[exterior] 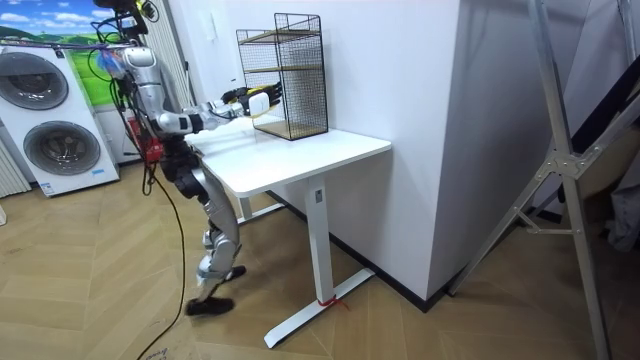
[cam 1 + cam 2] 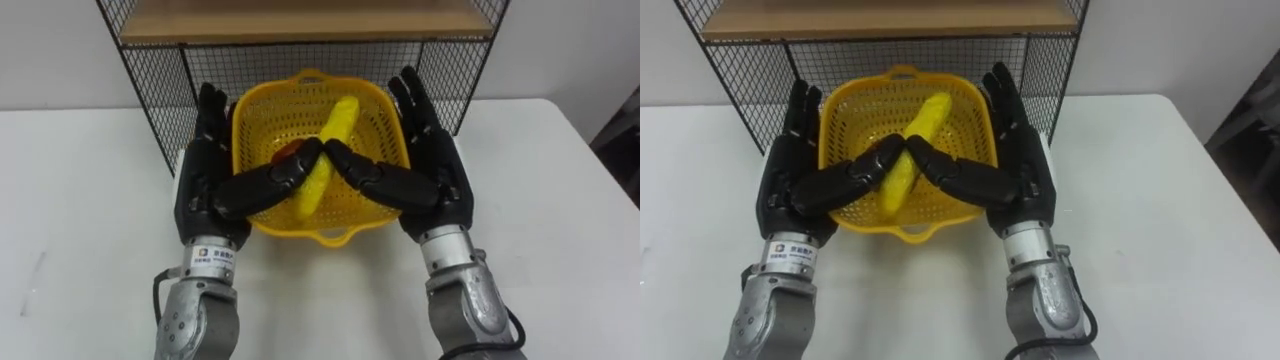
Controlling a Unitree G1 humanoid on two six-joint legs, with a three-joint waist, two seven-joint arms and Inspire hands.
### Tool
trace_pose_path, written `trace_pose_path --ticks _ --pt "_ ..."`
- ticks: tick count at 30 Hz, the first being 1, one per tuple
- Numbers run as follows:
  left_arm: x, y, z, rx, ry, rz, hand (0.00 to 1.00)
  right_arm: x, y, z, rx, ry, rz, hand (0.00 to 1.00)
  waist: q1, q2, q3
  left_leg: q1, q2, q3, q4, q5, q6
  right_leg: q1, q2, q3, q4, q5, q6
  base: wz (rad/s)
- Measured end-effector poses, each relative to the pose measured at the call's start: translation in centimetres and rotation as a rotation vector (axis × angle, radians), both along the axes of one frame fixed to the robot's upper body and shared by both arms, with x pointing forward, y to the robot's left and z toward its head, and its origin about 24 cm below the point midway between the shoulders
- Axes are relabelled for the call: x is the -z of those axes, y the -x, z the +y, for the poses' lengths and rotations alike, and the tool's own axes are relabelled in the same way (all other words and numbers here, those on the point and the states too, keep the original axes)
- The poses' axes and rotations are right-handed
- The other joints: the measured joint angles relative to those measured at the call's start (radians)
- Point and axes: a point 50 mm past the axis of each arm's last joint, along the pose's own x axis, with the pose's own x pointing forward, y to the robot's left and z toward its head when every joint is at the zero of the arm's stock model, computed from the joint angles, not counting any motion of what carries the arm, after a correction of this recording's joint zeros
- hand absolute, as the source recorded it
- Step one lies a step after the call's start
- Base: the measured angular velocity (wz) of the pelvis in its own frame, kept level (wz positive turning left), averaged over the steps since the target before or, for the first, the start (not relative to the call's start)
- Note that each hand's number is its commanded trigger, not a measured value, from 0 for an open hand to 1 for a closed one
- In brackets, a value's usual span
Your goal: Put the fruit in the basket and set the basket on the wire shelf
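Left hand (image 2: 205,190) and right hand (image 2: 440,180) flank basket (image 2: 258,125), fingers (image 2: 210,112) straight, thumbs across banana (image 2: 340,120).

A white surface (image 2: 80,190) stands by a white wall (image 1: 400,90). It has two white legs (image 1: 318,235), each with a long flat foot on the floor. The floor (image 1: 100,300) is brown wood. Two washing machines (image 1: 50,105) sit one on top of the other at the room view's left. A grey metal stand (image 1: 560,180) leans at the room view's right.
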Motion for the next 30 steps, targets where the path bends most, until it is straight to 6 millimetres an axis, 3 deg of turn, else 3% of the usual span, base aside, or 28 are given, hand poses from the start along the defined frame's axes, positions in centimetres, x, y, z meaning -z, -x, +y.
trace_pose_path --ticks 1,4,9,15,22,27,30 --pt "0.1 0.0 0.1 -0.005 -0.001 0.002 0.0 0.2 -0.1 0.1 -0.005 0.006 0.004 0.0 -0.003 -0.002 0.0004 0.003 -0.003 -0.001 0.0 -0.003 0.002 -0.003 0.004 -0.012 -0.091 0.073 -0.005 0.15" --pt "0.0 -0.2 0.0 -0.002 0.002 0.001 0.0 0.3 -0.3 0.0 -0.007 0.014 0.011 0.0 -0.012 0.016 -0.0036 0.014 0.011 -0.024 -0.032 0.002 -0.007 0.035 0.03 -0.037 -0.176 0.118 -0.021 0.1" --pt "-0.1 -0.3 -0.2 -0.001 0.002 -0.002 0.0 0.0 -0.6 0.3 -0.013 -0.001 -0.001 0.0 -0.024 0.014 -0.0043 0.036 0.028 -0.025 -0.091 0.028 -0.012 0.077 0.057 -0.042 -0.27 0.172 -0.027 -0.03" --pt "-0.1 -0.2 -0.3 0.006 0.002 -0.002 0.0 0.0 -0.6 0.3 -0.001 -0.004 0.002 0.0 -0.029 0.009 -0.0094 0.054 0.039 -0.026 -0.098 0.03 -0.016 0.114 0.071 -0.049 -0.329 0.188 -0.026 -0.02" --pt "0.0 -0.2 -0.3 0.008 0.0 0.005 0.0 0.1 -0.6 0.3 0.01 -0.011 0.012 0.0 -0.031 0.01 -0.0094 0.058 0.037 -0.031 -0.122 0.047 -0.015 0.125 0.073 -0.056 -0.359 0.203 -0.026 0.04" --pt "1.8 -0.3 -0.3 0.017 -0.032 0.113 0.0 1.3 -1.2 0.3 0.01 0.019 0.091 0.0 -0.036 0.01 -0.0093 0.089 0.036 -0.037 -0.16 0.064 -0.019 0.161 0.077 -0.065 -0.406 0.217 -0.017 0.02" --pt "2.8 -1.0 -0.2 0.027 -0.062 0.175 0.0 2.1 -1.9 0.1 0.007 0.051 0.145 0.0 -0.035 0.01 -0.0089 0.098 0.038 -0.038 -0.167 0.067 -0.02 0.175 0.079 -0.069 -0.422 0.232 -0.027 0.0"
